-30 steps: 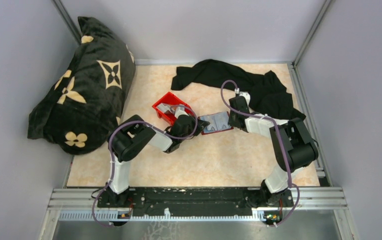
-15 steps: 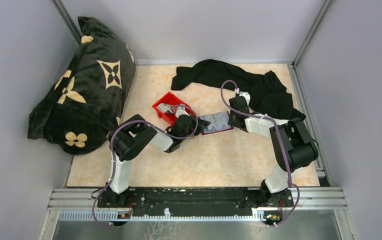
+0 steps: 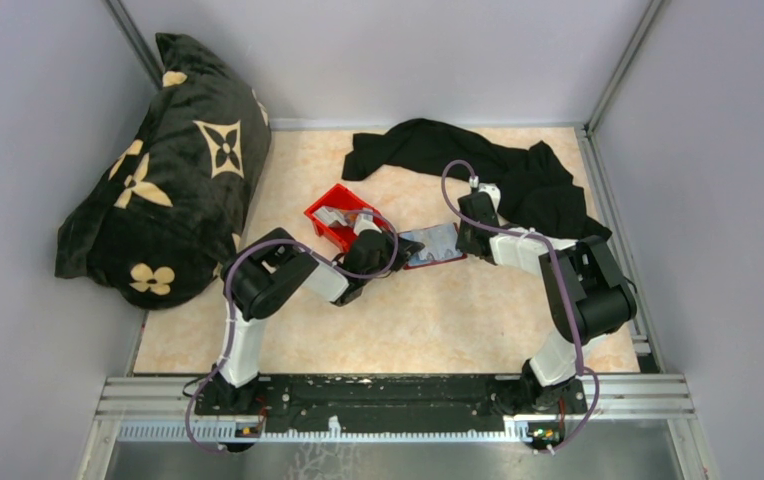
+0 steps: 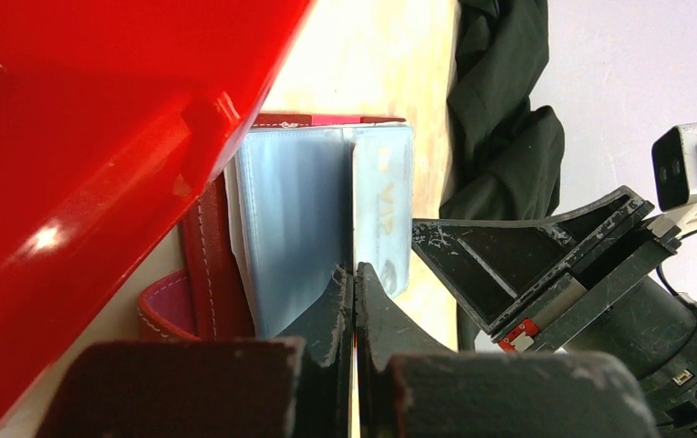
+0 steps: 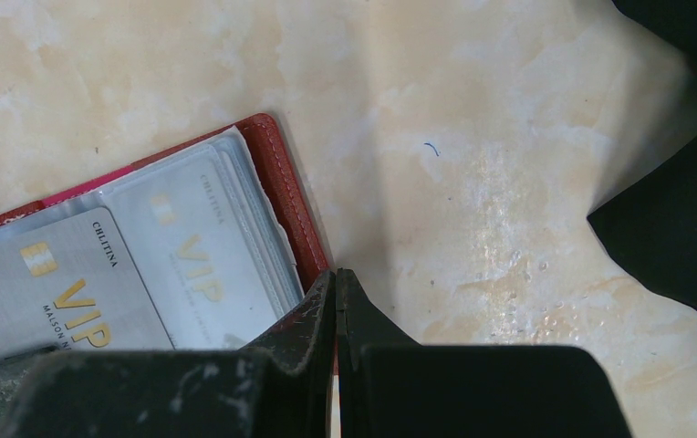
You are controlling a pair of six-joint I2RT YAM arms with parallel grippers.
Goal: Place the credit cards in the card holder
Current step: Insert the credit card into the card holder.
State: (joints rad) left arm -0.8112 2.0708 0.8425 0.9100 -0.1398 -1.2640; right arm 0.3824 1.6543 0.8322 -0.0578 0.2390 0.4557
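Left gripper [image 3: 405, 246]: jaws clenched. Over the last second it has crept toward 3 o'clock and now overlaps the 9 o'clock edge of the card holder [image 3: 440, 245]; a second ago it stood just beside that edge. In the left wrist view the closed tips sit against the near edge of a loose card [image 4: 383, 210], which shows edge-on above the pale sleeves. Cannot tell whether the card is nipped or only nudged.

Right gripper [image 5: 337, 285]: also clenched, unmoved. Its tips press on the red border at the holder's 3 o'clock side. Reads as a hold-down, not a grasp.

Card holder lies open at the centre of the table [image 3: 408, 320]. The red bin [image 3: 330, 215] is at its 10 o'clock and the black cloth [image 3: 518, 170] at 1 o'clock. A second card [image 5: 194, 260] is already under a clear sleeve.

Judgement: the advance suggests the loose card is being fed sideways into a pocket. Insertion is under way but not finished, since most of the card's face is exposed. Pale items in the bin are likely more cards.
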